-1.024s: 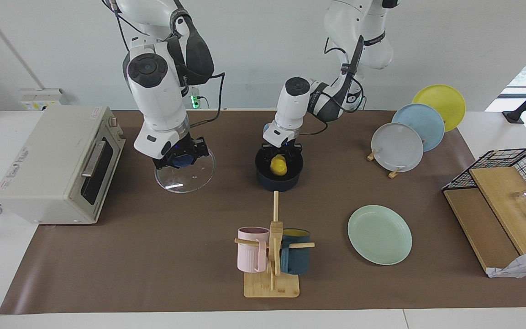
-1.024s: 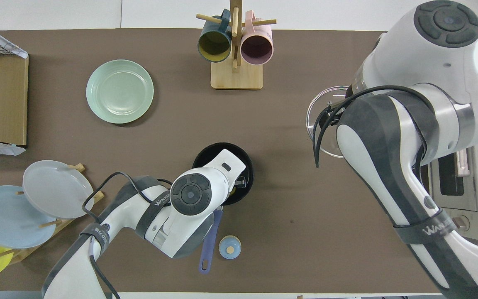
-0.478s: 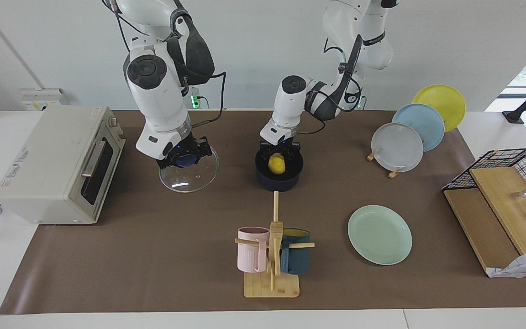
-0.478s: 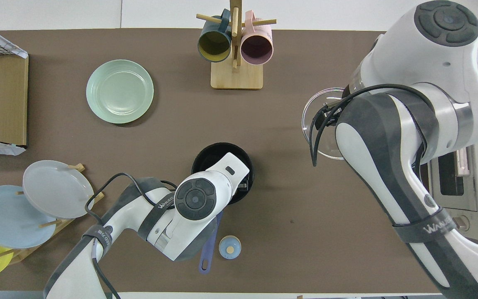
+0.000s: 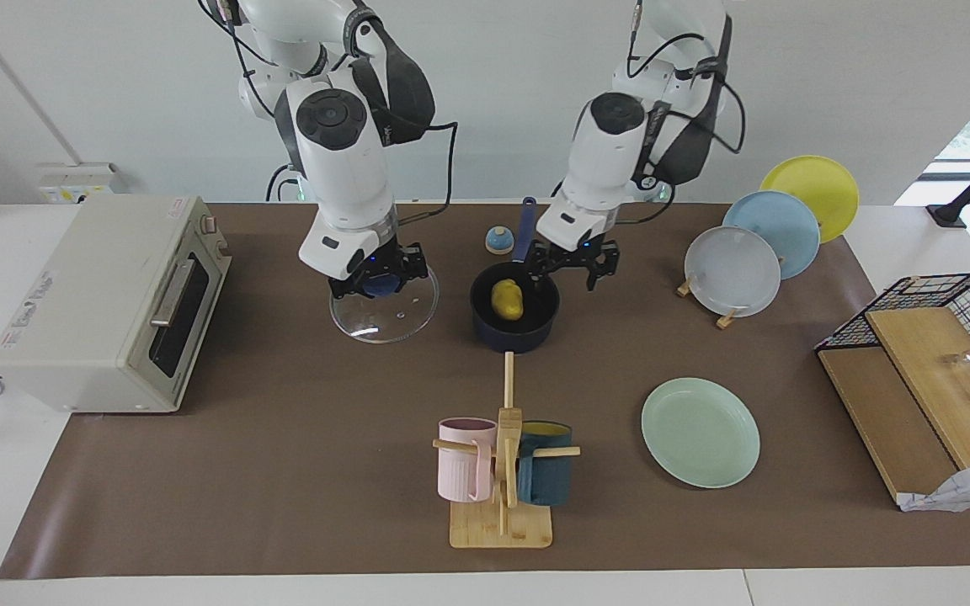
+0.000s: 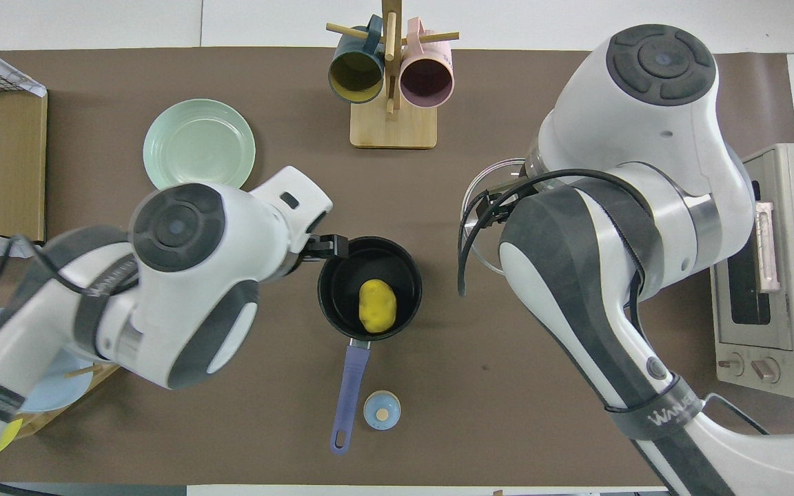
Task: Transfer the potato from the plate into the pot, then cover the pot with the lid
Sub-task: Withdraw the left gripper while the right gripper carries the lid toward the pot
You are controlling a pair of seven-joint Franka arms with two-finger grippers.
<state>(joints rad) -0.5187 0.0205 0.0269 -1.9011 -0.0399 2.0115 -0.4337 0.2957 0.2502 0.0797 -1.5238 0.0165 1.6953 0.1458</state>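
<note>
1. The potato (image 5: 508, 300) lies inside the pot (image 5: 514, 334), which stands on the desk (image 5: 283, 471) with its handle pointing toward the robots. The plate (image 5: 700, 431) is bare, so the step in hand looks to be covering the pot.
2. The left gripper (image 5: 573, 268) hangs with jaws spread and holding nothing, over the pot's edge on the left arm's side. It should clear away fully so the 2 arms do not crowd each other.
3. The right gripper (image 5: 377, 280) is clamped on the blue knob of the lid (image 5: 384, 307), which hangs raised above the desk beside the pot, toward the right arm's end.
4. To do this well, carry the lid level across until its knob sits over the pot's middle, judging height from the facing view.
5. Lower it straight down so the rim seats all round. The potato sits low in the pot and probably won't foul the glass.
6. Release only once the lid rests flat. A tilted lid could slide off the rim.
</note>
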